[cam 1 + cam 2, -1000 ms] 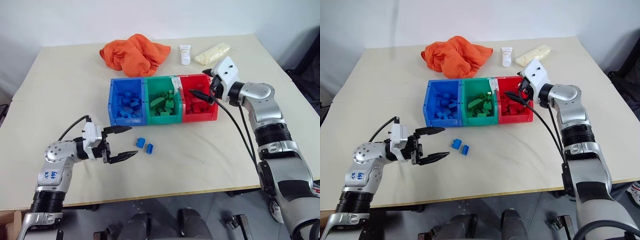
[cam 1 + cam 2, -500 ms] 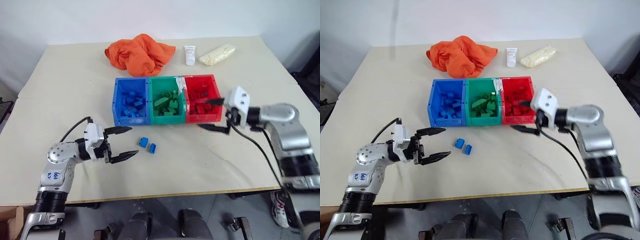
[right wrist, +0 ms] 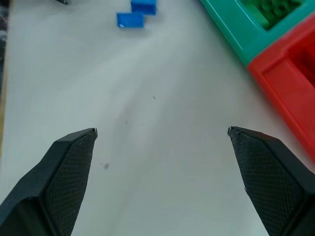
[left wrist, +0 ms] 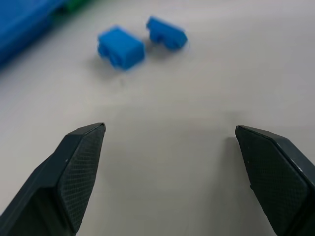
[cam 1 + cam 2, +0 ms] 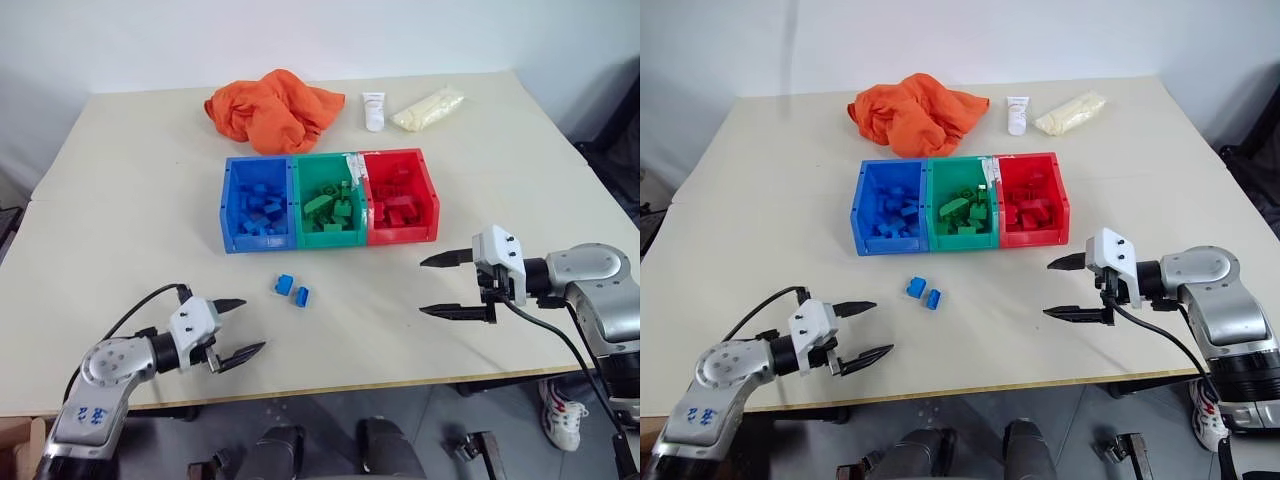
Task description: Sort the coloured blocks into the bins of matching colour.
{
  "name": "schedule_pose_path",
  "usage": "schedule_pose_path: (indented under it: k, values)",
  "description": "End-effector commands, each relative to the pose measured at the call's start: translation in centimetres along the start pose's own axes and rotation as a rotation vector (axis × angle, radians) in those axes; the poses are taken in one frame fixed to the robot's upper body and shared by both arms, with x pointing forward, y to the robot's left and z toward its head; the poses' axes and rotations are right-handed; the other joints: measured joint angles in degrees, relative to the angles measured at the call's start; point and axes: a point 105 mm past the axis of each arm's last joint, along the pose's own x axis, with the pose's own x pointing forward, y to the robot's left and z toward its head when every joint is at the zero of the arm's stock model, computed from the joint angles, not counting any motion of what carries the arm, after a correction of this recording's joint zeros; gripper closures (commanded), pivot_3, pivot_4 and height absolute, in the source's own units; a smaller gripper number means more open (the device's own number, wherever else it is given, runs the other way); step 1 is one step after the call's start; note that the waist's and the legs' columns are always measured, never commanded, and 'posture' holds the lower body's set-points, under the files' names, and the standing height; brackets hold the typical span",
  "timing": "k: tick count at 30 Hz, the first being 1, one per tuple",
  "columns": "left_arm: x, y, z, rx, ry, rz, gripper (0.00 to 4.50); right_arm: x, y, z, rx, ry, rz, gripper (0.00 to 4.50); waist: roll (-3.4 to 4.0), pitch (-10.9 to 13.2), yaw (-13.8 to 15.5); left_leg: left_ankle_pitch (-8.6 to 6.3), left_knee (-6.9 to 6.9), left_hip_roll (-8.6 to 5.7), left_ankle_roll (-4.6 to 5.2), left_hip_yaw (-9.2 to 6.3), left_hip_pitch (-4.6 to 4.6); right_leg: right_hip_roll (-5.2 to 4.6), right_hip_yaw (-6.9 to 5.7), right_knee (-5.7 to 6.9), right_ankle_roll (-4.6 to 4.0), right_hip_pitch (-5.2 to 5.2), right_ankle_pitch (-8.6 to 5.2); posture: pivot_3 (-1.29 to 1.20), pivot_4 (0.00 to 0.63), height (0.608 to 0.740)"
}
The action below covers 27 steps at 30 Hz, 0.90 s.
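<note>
Two blue blocks (image 5: 291, 290) lie mid-frame on bench (image 5: 130, 200), below the bins (image 5: 328, 198). L hand (image 5: 237, 328) lower left and R hand (image 5: 433, 286) at right both gape wide, holding nothing; bin contents look colour-matched, prob.

we see a pale table (image 5: 120, 200) carrying three joined bins (image 5: 328, 198), two blue blocks (image 5: 292, 290) just in front, an orange cloth (image 5: 270, 108), a white tube (image 5: 373, 110) and a pale packet (image 5: 426, 107) behind
</note>
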Motion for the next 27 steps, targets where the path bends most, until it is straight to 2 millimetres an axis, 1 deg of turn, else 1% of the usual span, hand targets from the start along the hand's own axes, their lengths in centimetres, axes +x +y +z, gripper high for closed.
schedule_pose_path:
  k: [1, 5, 8, 13, 17, 20, 22, 25, 27]
  values:
    - [-2.0, -0.1, 2.1, 0.019, -0.041, 0.076, 0.00, -0.2, -0.4, 1.2, -0.036, -0.054, 0.003, 0.04, 0.00, 0.01, 0.45, 0.00, 0.00, 0.00, 0.01, 0.01, 0.00, 0.00, -0.01, -0.04, 0.00, 0.00, 0.00, 0.00, 0.150, 0.740]
    - [-3.1, -0.7, 2.5, -0.009, -0.045, 0.091, 0.00, 0.4, -0.8, 1.5, -0.043, -0.068, 0.006, 0.04, 0.01, 0.02, 1.02, 0.00, 0.02, 0.02, 0.01, 0.04, -0.01, 0.02, -0.02, -0.12, -0.02, 0.03, -0.01, 0.00, 0.150, 0.740]
    - [-2.6, -0.6, 3.1, -0.021, -0.068, 0.081, 0.00, 0.8, -0.9, 1.7, -0.050, -0.075, 0.009, 0.04, 0.01, 0.02, 1.81, 0.00, 0.04, 0.01, 0.01, 0.04, -0.01, 0.01, -0.04, -0.18, -0.02, 0.09, -0.01, 0.00, 0.150, 0.740]
    - [0.1, -0.1, 5.0, -0.007, -0.157, 0.041, 0.00, 0.7, -0.5, 2.1, -0.059, -0.096, 0.001, 0.04, 0.01, 0.02, 2.55, -0.01, 0.11, 0.00, 0.02, 0.01, -0.02, 0.00, -0.08, -0.19, -0.03, 0.13, 0.00, 0.00, 0.150, 0.740]
    - [2.5, -0.1, 5.7, -0.004, -0.188, -0.006, 0.00, 0.1, 0.2, 2.1, -0.058, -0.103, -0.011, 0.04, 0.01, 0.02, 2.38, -0.01, 0.08, 0.00, 0.02, 0.04, -0.01, 0.01, -0.16, -0.16, -0.02, 0.10, 0.01, 0.00, 0.150, 0.740]
    - [4.8, -0.3, 6.4, -0.025, -0.211, -0.043, 0.00, -0.6, 0.9, 2.1, -0.054, -0.115, -0.029, 0.04, 0.01, 0.02, 2.38, -0.02, 0.03, 0.00, 0.01, 0.05, -0.01, 0.02, -0.20, -0.12, -0.02, 0.05, 0.01, 0.00, 0.150, 0.740]
    - [6.3, -0.3, 6.5, -0.045, -0.205, -0.048, 0.00, -0.9, 1.1, 1.9, -0.047, -0.109, -0.060, 0.04, 0.01, 0.02, 2.31, -0.02, 0.05, 0.00, 0.01, 0.05, -0.01, 0.03, -0.22, -0.11, -0.01, 0.05, 0.02, 0.00, 0.150, 0.740]
    - [7.8, -0.7, 6.5, -0.048, -0.191, -0.087, 0.00, -1.1, 1.7, 1.5, -0.034, -0.105, -0.094, 0.04, 0.00, 0.02, 2.29, -0.02, 0.07, 0.01, 0.01, 0.09, -0.01, 0.05, -0.21, -0.09, 0.00, 0.05, 0.02, 0.00, 0.150, 0.740]
    - [8.5, -0.9, 6.6, -0.052, -0.187, -0.114, 0.00, -1.1, 2.0, 1.3, -0.024, -0.102, -0.117, 0.04, -0.01, 0.03, 2.31, -0.02, 0.07, 0.02, 0.01, 0.10, 0.00, 0.06, -0.20, -0.05, 0.00, 0.04, 0.02, 0.00, 0.150, 0.740]
